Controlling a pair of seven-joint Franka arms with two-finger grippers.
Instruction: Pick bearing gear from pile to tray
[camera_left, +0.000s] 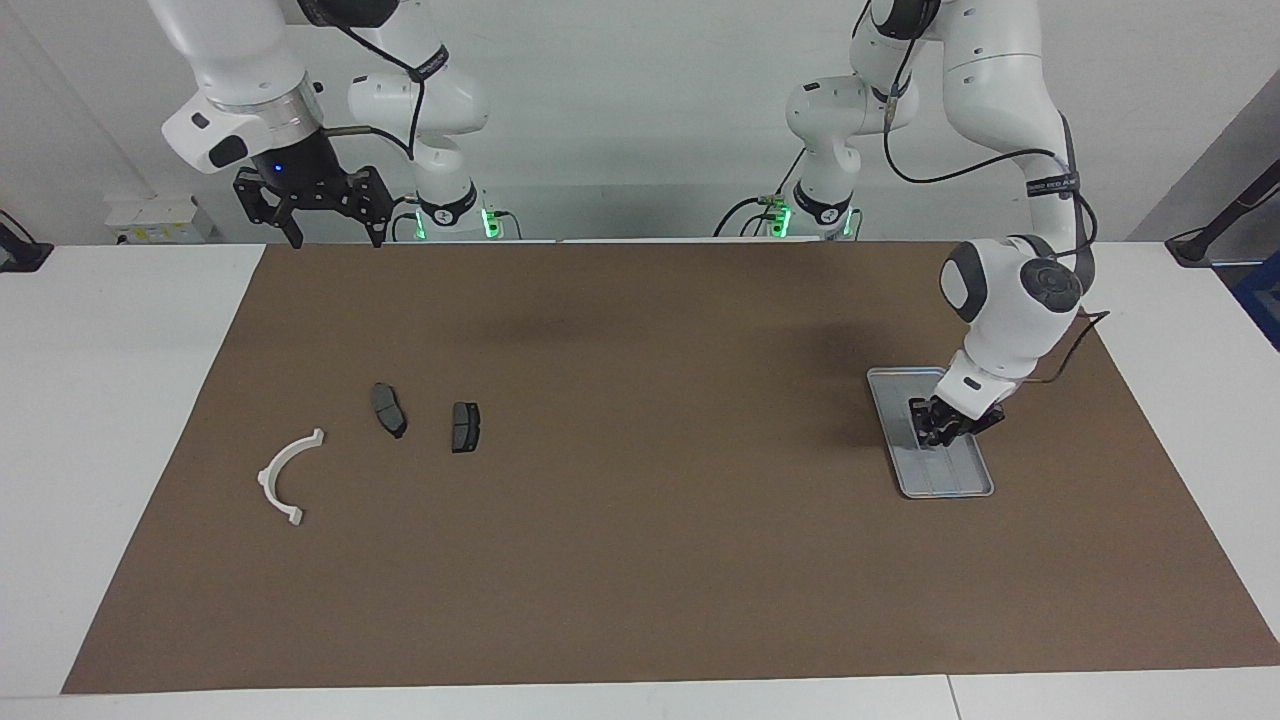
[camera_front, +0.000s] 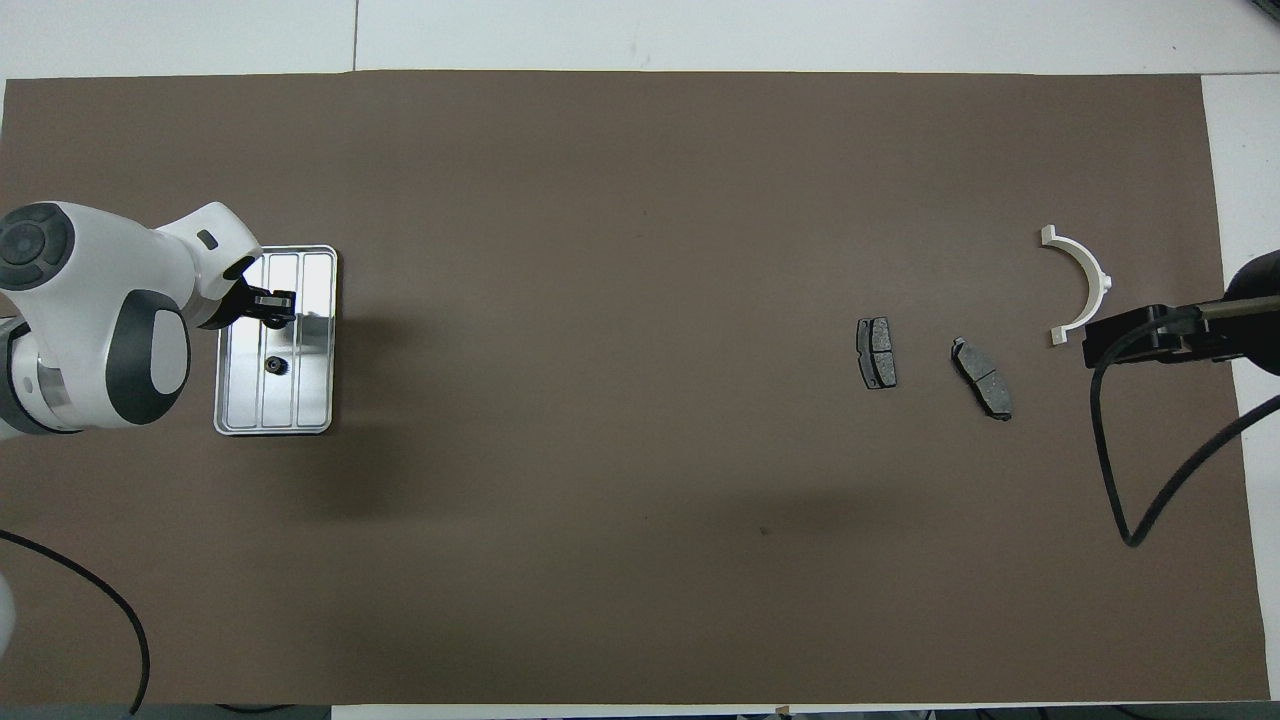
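my left gripper (camera_left: 938, 425) is low in the tray (camera_front: 322, 262). i can't tell its fingers' state. a gear (camera_front: 273, 366) lies there. i'd open the left fingers. right gripper (camera_left: 318, 215) waits, fingers spread.

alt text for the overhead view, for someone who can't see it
The left gripper is over a silver tray holding one small black gear, at the left arm's end of a brown mat. Two brake pads and a white bracket lie at the other end.
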